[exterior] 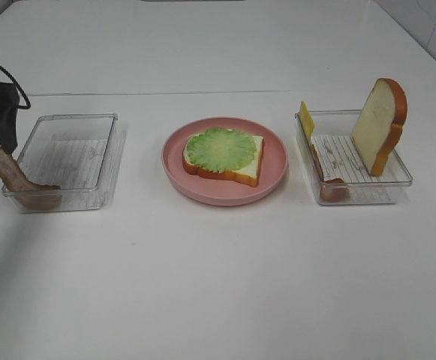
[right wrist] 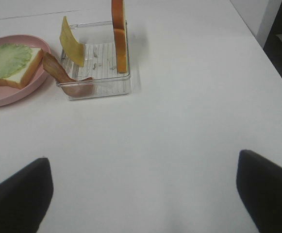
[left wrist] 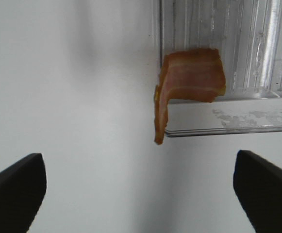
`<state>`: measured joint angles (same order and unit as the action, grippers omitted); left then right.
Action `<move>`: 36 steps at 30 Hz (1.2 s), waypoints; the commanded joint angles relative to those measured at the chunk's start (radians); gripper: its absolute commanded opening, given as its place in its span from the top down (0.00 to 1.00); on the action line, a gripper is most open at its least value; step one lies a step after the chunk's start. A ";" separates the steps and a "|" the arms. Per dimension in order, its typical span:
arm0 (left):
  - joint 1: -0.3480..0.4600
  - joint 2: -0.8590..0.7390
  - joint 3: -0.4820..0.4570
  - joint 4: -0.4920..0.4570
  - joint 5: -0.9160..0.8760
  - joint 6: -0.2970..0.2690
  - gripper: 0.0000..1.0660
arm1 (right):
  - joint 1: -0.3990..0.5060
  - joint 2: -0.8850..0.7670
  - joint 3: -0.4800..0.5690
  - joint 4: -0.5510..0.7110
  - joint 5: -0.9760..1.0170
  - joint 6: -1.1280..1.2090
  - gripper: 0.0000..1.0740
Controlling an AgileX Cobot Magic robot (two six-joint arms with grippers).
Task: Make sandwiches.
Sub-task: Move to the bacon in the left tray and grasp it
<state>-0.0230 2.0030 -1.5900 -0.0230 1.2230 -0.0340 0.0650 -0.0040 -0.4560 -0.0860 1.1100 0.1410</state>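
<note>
left fingers point(left wrist: 14, 189) and right fingers point(right wrist: 17, 194) gape empty; left wrist view catches bacon strip point(left wrist: 191, 77) overhanging tray point(left wrist: 257, 114).

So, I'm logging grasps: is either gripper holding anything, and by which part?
Nothing is held. The left gripper and right gripper are open and empty; the brown bacon strip drapes over the edge of the clear plastic tray.
</note>
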 commanded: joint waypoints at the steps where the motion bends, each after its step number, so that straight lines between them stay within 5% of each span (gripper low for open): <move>1: -0.002 0.026 0.007 -0.038 -0.008 0.005 0.06 | -0.001 -0.031 0.000 -0.008 -0.008 -0.001 0.11; 14: -0.002 0.094 0.006 -0.047 -0.068 0.008 0.09 | -0.001 -0.031 0.000 -0.008 -0.008 -0.001 0.11; 21: -0.002 0.110 0.005 -0.047 -0.075 0.006 0.38 | -0.001 -0.031 0.000 -0.008 -0.008 -0.001 0.11; 29: -0.002 0.128 0.005 -0.047 -0.083 0.005 0.48 | -0.001 -0.031 0.000 -0.008 -0.008 -0.001 0.11; 36: -0.002 0.128 0.004 -0.037 -0.086 0.007 0.78 | -0.001 -0.031 0.000 -0.008 -0.008 -0.001 0.11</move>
<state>-0.0230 2.1290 -1.5900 -0.0650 1.1440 -0.0270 0.0650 -0.0040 -0.4560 -0.0860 1.1100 0.1410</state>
